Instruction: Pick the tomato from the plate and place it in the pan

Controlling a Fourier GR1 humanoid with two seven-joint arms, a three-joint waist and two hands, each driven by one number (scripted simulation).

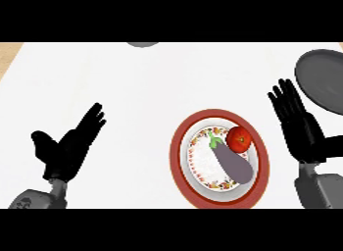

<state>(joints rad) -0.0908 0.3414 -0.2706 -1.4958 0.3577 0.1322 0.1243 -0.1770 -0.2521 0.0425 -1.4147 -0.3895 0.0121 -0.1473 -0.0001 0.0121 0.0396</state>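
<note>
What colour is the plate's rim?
Red outer rim on the plate, with a floral band inside; seen in the head view.

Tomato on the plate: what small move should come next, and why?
Probably the right hand should shift left over the tomato: it is open, holds nothing, and stands beside the plate, where the tomato lies next to the eggplant.

- The plate point(177, 159) sits on the counter point(131, 88), right of centre.
- On it lie a tomato point(239, 139) and an eggplant point(232, 164), touching (the tomato on the far right side).
- The pan point(330, 81) lies at the far right edge.
- The right hand point(297, 122) is between plate and pan.
- The left hand point(69, 144) is well to the plate's left.
</note>
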